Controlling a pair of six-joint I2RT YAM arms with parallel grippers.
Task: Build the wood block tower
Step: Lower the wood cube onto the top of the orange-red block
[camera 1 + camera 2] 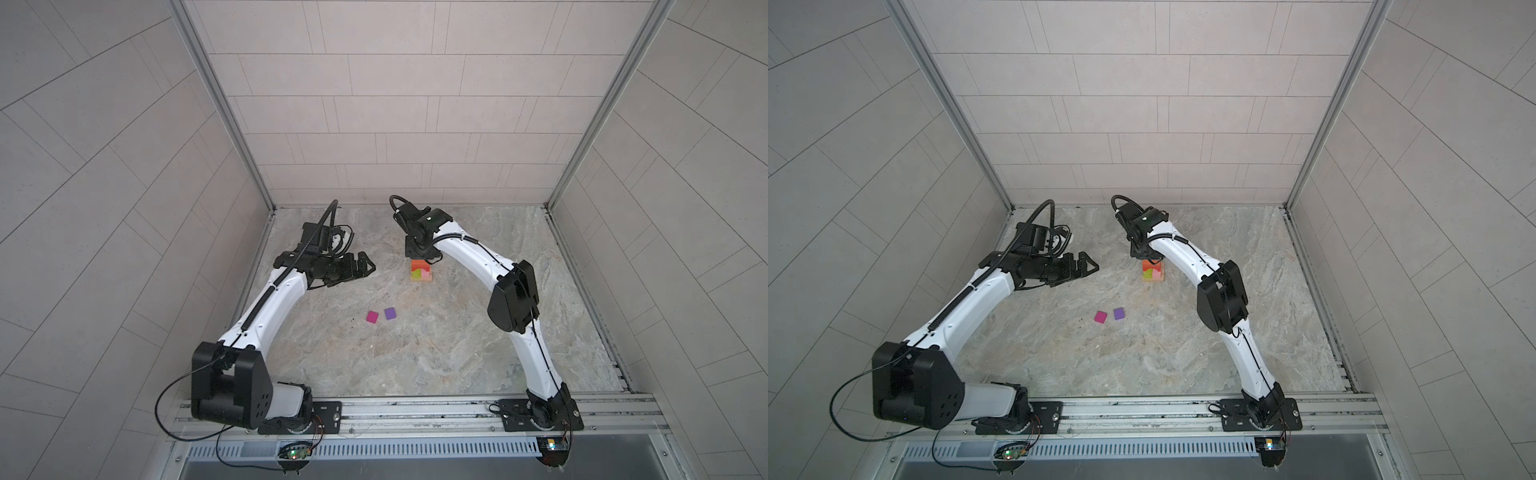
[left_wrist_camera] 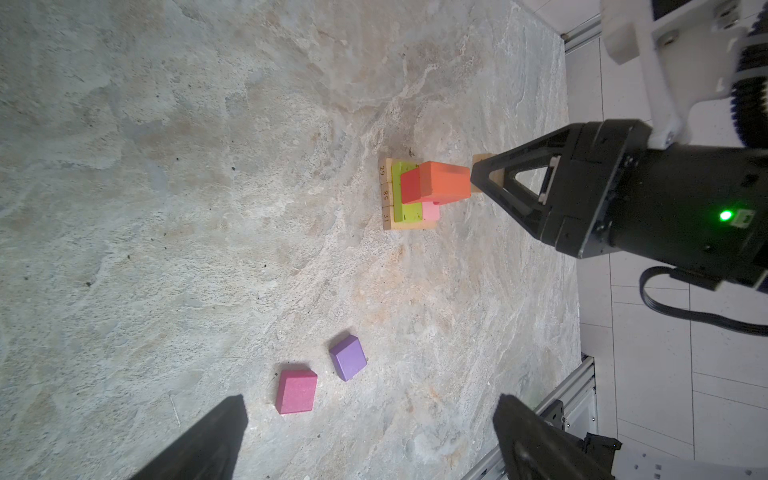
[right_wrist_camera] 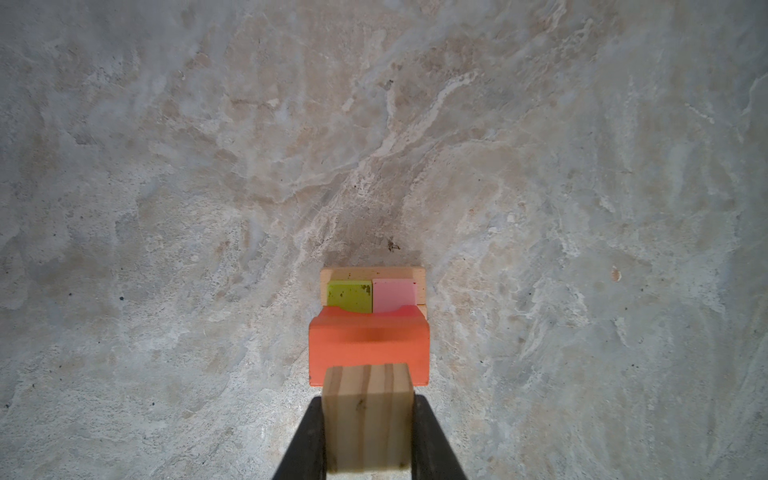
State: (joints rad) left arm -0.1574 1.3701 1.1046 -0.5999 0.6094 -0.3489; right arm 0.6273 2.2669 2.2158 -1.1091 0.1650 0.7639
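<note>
A stepped wood-block tower [image 1: 1153, 273], orange over green and pink on tan, stood on the marbled stone tabletop [image 1: 1183, 345]. The black right gripper [image 1: 1148, 258] pointed down over it; the black left gripper [image 1: 1080, 272] hung apart, jaws spread. 2 wooden cubes lay side by side: a magenta cube [image 1: 1100, 317], a purple cube [image 1: 1119, 313].

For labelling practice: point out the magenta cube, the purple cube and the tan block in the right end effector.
magenta cube [image 2: 296, 392], left wrist view, top face
purple cube [image 2: 349, 356], left wrist view, top face
tan block [image 3: 368, 419], right wrist view, striped face
</note>
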